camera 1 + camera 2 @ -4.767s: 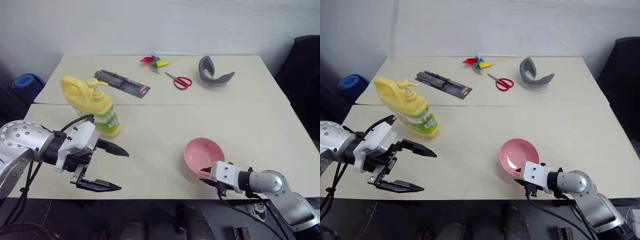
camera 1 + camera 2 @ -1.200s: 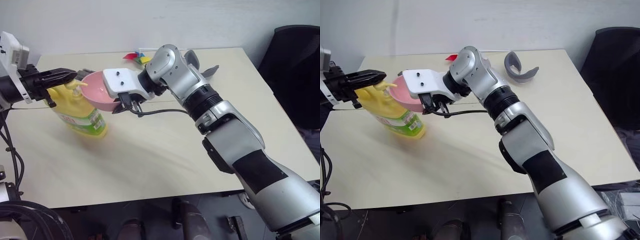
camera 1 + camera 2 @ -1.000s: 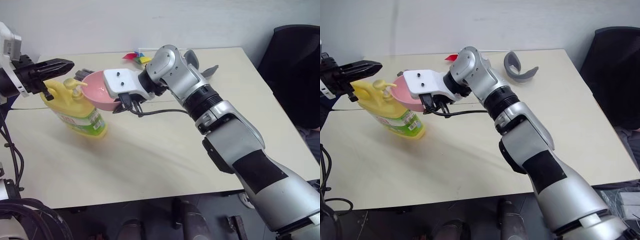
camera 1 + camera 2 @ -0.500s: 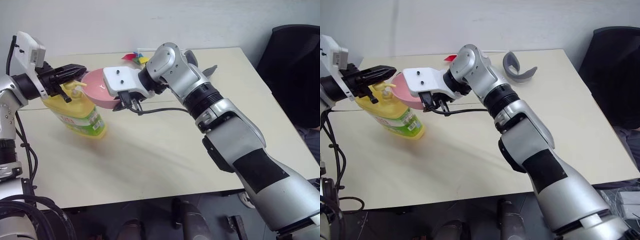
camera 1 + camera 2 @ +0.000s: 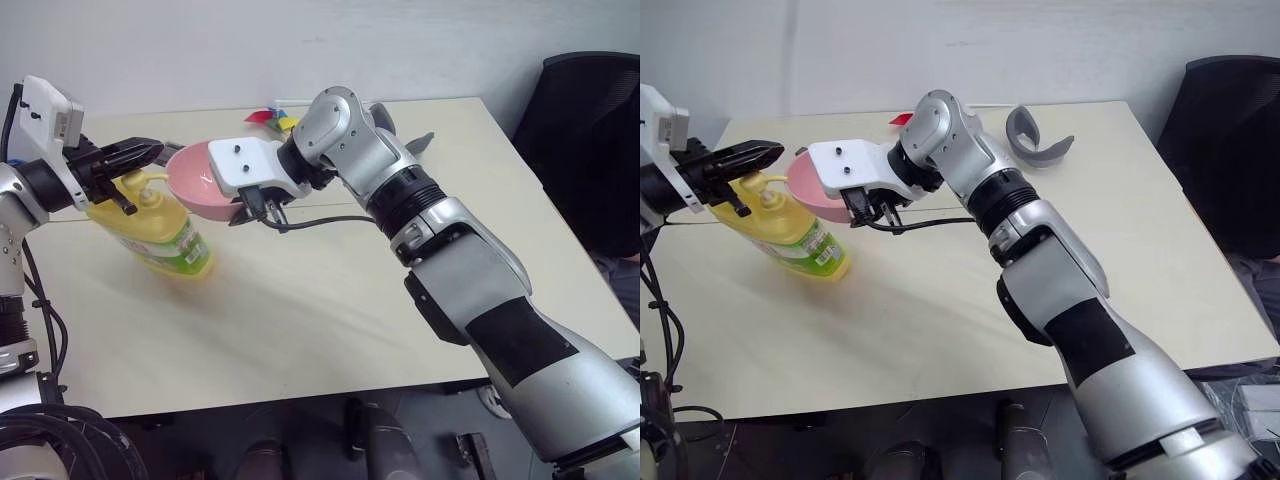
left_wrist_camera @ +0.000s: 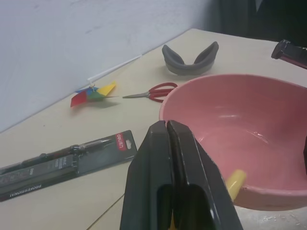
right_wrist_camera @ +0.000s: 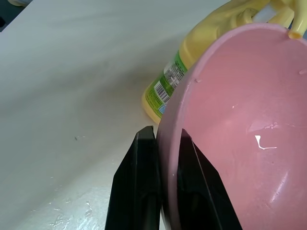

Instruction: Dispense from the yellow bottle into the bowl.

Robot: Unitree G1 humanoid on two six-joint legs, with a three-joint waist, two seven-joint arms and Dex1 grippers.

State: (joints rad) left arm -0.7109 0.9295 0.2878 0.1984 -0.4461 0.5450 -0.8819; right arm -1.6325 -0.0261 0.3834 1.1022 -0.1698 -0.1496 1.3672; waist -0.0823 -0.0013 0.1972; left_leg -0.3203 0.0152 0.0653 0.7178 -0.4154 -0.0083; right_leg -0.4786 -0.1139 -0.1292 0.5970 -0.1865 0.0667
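Right gripper [image 7: 163,143] pinches the bowl [image 5: 200,180] rim beside the bottle [image 5: 150,225] on the beige table [image 5: 330,300]; left gripper [image 5: 135,155], closed, sits over its pump. White wall behind.

I see the yellow bottle [image 5: 150,228], pump top included, with its green-and-white label just under my left gripper's [image 6: 167,128] shut black fingers, and the plain pink bowl [image 7: 240,129] pinched at its rim between my right gripper's [image 7: 160,143] black fingers. Beyond the left fingertips I make out red-handled scissors [image 6: 154,92], a pinwheel [image 6: 93,93] of red, blue, green and yellow, a grey curved piece [image 6: 189,58], and a black package [image 6: 62,160] with a red end and white lettering. All lie on a pale cream table [image 5: 330,300].
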